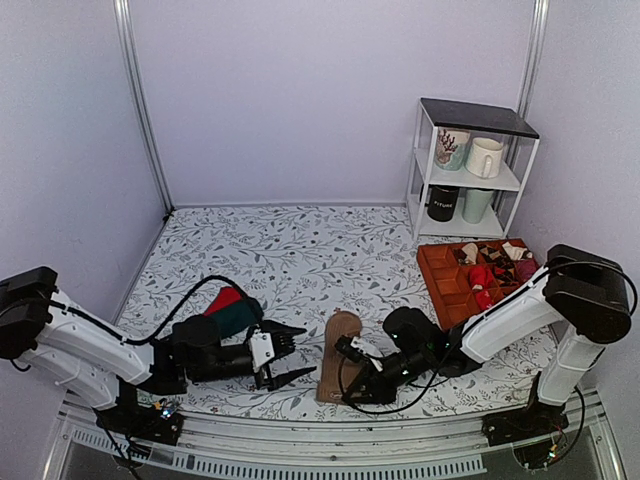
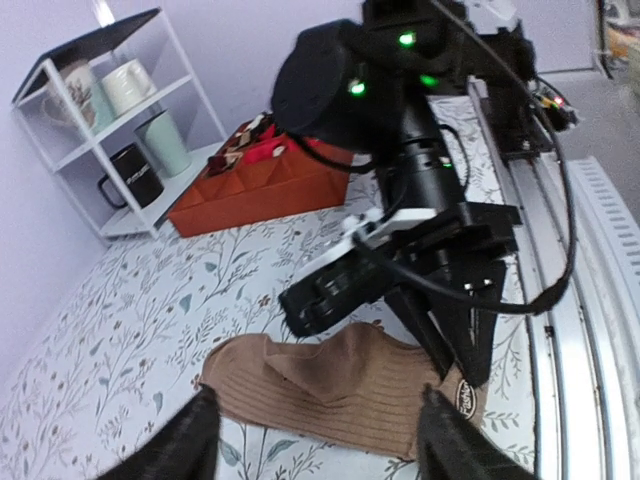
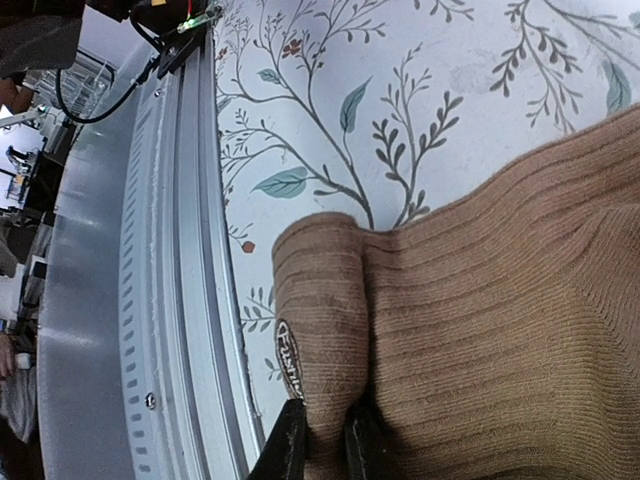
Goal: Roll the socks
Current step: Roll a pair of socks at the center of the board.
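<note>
Nearest, at counter (image 1: 300, 260) edge: found right tool (image 3: 320, 440) clamped on folded cuff of the socks (image 1: 338, 355). Saw these flat as a strip, toe pointing away. Noted left tool (image 1: 298, 352) just beside, spread wide, empty. Judged roll barely begun; next, needed cuff turned tightly toward toe.

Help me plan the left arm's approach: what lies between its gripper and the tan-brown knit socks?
Only bare floral-print tabletop separates the left gripper from the tan-brown knit socks, seen in the top external view.

Open tablecloth (image 1: 300, 250) beyond socks (image 1: 338, 355), tray (image 1: 445, 288) perhaps crowding right
</note>
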Robot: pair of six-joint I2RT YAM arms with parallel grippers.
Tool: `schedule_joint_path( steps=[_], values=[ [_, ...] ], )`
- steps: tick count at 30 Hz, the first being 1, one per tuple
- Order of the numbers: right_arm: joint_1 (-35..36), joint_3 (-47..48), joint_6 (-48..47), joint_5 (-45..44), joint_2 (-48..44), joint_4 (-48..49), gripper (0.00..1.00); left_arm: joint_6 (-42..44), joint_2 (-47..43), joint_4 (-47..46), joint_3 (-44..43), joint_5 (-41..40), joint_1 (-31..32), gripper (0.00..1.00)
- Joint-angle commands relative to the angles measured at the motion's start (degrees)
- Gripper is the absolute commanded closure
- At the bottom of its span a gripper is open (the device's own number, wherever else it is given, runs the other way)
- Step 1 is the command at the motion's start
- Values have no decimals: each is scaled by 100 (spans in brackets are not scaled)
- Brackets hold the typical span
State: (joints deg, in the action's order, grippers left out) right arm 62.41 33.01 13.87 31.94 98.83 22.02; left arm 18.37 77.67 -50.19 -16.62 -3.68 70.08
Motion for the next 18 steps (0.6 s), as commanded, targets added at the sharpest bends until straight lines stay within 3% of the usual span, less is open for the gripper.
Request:
schedule_joint_path(
  steps=[1, 4, 10, 18],
  values=[
    [-159, -81, 438, 739, 383, -1233, 88, -84, 341, 492, -382, 1886, -157, 47],
    [-299, -27, 547, 869, 401, -1389, 87, -303, 786, 558, -468, 2341, -117, 52],
    [-572, 55, 725, 926, 446, -1542, 87, -490, 1673, 697, -788, 2180, 22, 49],
    [-605, 191, 810, 912, 581, -1609, 88, -514, 2076, 852, -1082, 2014, 151, 47]
  ],
)
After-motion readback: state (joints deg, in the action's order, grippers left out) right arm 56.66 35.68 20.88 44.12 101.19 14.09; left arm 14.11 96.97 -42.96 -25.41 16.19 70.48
